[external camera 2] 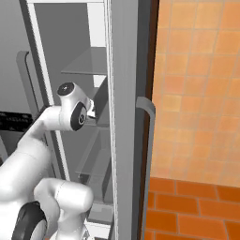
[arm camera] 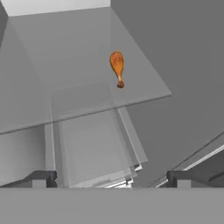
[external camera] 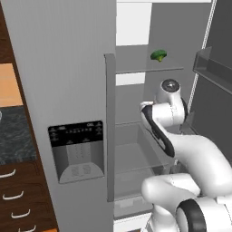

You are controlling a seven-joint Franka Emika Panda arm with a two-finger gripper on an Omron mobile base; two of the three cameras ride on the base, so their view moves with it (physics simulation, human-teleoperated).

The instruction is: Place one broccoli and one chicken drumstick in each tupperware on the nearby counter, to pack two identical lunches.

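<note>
A golden-brown chicken drumstick (arm camera: 117,68) lies on a glass shelf (arm camera: 87,100) inside the open fridge, ahead of my gripper (arm camera: 111,179) and well apart from it. The gripper is open, its two dark fingertips (arm camera: 43,178) spread wide with nothing between them. A green broccoli (external camera: 158,55) sits on a higher shelf, above my arm's wrist (external camera: 170,87). The dark speckled counter (external camera: 13,136) shows at the far left over brown drawers. The tupperware is out of view.
The fridge's closed left door carries a dispenser panel (external camera: 77,152) and a long handle (external camera: 109,127). The open right door's bins (external camera: 213,68) stand close beside the arm. More glass shelves and a drawer lie below. An orange tiled wall (external camera 2: 197,93) is to the right.
</note>
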